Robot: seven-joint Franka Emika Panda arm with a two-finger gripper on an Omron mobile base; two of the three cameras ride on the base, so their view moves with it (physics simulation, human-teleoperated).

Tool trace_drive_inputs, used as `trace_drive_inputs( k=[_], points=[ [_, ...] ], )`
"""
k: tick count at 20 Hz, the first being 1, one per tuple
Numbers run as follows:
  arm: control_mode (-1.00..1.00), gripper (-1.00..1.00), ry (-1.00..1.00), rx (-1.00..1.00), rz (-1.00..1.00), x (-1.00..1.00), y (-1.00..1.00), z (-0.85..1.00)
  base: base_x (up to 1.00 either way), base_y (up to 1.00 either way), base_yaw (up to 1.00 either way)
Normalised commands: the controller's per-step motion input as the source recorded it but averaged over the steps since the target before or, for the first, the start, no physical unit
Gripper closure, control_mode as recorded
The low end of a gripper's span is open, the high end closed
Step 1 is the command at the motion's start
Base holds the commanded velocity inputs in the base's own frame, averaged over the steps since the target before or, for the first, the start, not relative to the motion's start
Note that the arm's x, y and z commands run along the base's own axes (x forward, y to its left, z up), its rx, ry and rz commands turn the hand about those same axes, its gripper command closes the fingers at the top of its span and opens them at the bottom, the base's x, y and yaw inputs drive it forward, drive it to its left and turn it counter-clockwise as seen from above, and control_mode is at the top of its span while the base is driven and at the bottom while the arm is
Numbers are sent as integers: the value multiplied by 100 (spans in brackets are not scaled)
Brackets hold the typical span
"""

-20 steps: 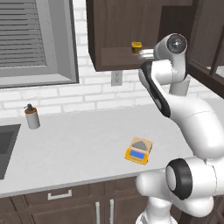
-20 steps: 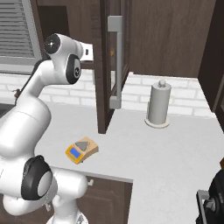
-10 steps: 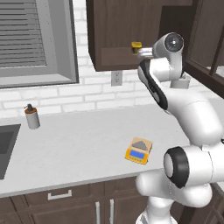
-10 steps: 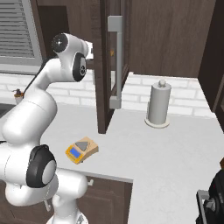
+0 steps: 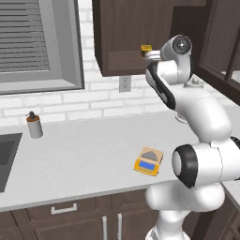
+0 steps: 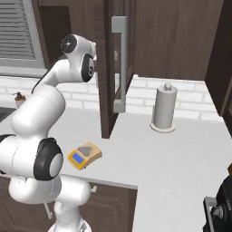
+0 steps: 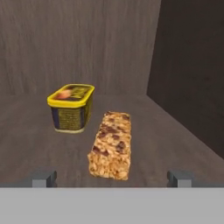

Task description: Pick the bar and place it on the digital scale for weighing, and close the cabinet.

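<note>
Compared w/ one second ago, the upper arm is seen turned further toward the cabinet (image 6: 106, 68), so the hand has been carried in to the shelf opening; the base cameras were not moved. In the hand view the gripper (image 7: 111, 178) is held wide open, w/ nothing gripped, and its two fingertips (image 7: 43, 178) are placed on both sides of the near end of the bar (image 7: 111, 145). The bar is lying flat on the cabinet shelf (image 7: 175, 131), lengthwise away from the camera, and a small yellow tub (image 7: 71, 107) is standing just beside it on one side, apart from it by a narrow gap. From this it is judged that the approach is nearly finished and the grasp is not yet made. The digital scale (image 5: 148, 161) is resting on the counter (image 5: 84, 154), well below the shelf, its grey plate bare. The glass door (image 6: 118, 63) is swung open, handle (image 6: 120, 63) outward, so the closing is left for later. Care should be taken that the tub is not pushed when the fingers are closed.
</note>
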Motion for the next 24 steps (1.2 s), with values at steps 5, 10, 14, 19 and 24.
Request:
trace_drive_inputs(
  k=[5,10,14,19,24],
  points=[
    [-100,-100,0,0,0,32,-1,-21,0,0,0],
    [-100,-100,0,1,0,24,-12,-4,0,0,0],
    [-100,-100,0,2,0,25,-11,-2,0,0,0],
    [-100,-100,1,1,1,24,-2,-12,0,0,0],
    [-100,-100,3,0,0,30,0,-22,0,0,0]
  ],
)
